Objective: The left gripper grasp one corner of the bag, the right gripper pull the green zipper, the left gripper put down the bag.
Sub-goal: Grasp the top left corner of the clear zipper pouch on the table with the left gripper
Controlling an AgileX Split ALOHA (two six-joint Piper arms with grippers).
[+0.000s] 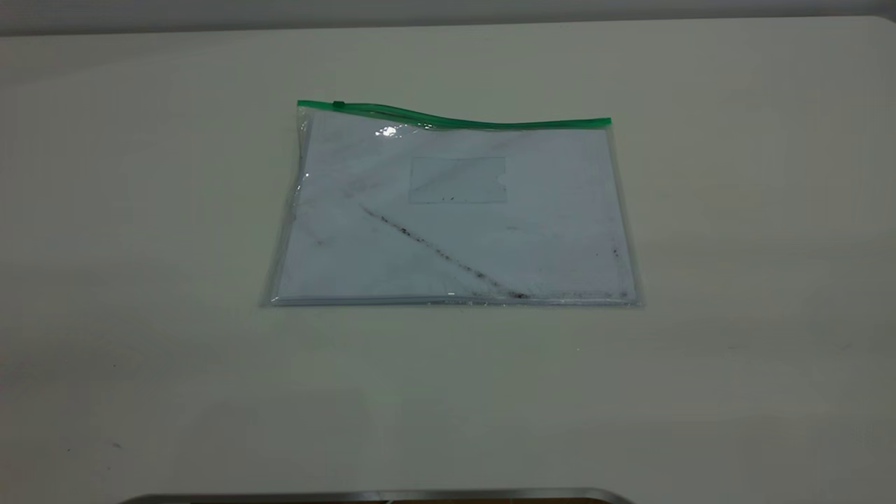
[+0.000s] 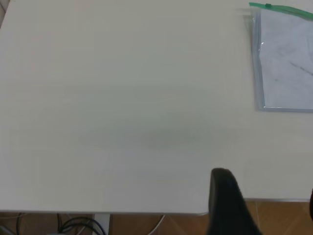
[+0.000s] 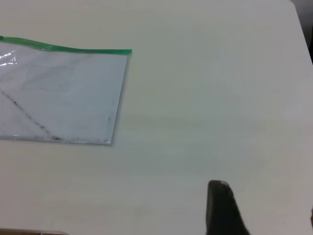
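Observation:
The bag [image 1: 455, 210] lies flat on the white table, a clear pouch with white smudged paper and a dark diagonal streak inside. The green zipper [image 1: 455, 119] runs along its far edge, with the slider tab [image 1: 339, 105] near the left end. Neither arm shows in the exterior view. My left gripper [image 2: 266, 205] hangs open and empty over the table's edge, far from the bag [image 2: 286, 58] and zipper [image 2: 283, 10]. My right gripper [image 3: 264, 215] is open and empty above bare table, well away from the bag [image 3: 58, 93] and zipper [image 3: 73, 49].
The white table [image 1: 140, 280] surrounds the bag on all sides. A metal rim [image 1: 378, 495] shows at the near edge. In the left wrist view the table edge [image 2: 122, 213] shows, with wood floor and cables [image 2: 78, 226] below it.

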